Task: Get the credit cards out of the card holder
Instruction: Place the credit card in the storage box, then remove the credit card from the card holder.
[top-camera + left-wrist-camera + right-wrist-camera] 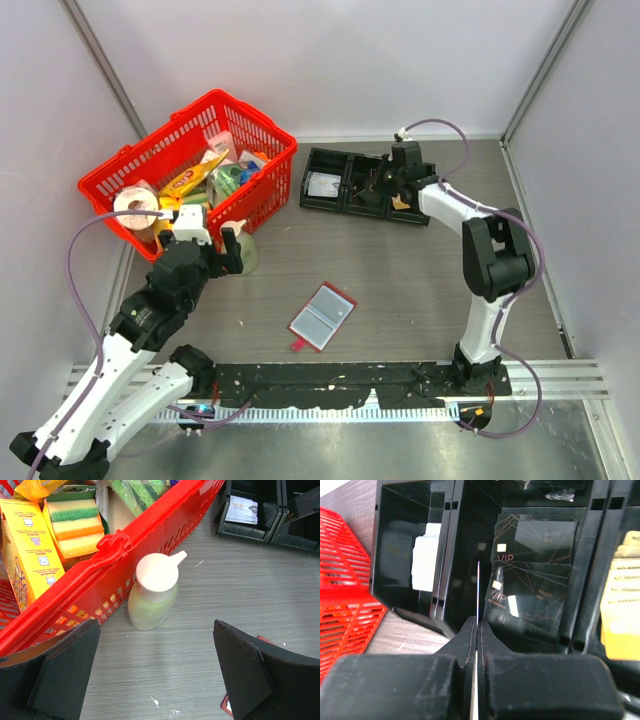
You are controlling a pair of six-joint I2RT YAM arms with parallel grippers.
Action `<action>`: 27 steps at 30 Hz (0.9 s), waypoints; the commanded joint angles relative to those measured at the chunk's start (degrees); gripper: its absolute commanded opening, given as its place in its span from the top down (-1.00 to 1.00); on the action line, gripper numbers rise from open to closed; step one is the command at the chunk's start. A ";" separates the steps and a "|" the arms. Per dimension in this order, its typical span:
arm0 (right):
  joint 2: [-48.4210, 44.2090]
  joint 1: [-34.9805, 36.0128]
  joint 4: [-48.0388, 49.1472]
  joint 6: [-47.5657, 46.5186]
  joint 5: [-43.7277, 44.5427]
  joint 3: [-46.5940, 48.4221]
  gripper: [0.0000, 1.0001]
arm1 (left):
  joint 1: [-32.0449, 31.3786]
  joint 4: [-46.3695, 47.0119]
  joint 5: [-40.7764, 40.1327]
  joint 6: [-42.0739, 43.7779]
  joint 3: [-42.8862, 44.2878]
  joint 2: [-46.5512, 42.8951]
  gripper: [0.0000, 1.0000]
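"VIP" on dark cards [535,600] in tray [585,580]

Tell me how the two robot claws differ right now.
The left gripper stands wide open and empty; the right gripper is shut on a thin card held edge-on. The left gripper hangs above the table near the pale green bottle and red basket; the right gripper is at the black tray's middle compartment. Both have black fingers.

Overhead view, two close wrist views
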 commanded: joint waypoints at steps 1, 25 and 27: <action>4.52 0.15 5.81 3.65 -3.22 5.55 0.98 | 0.81 2.69 -0.11 -0.53 -0.20 -0.26 -0.99; -24.02 7.61 -7.98 -10.85 2.23 -12.71 -0.26 | -8.30 5.67 21.62 -19.85 -2.22 11.33 -0.91; -30.16 14.19 -7.63 -12.17 1.17 -20.00 -0.26 | -18.94 7.08 14.94 -24.78 -3.98 15.19 -0.90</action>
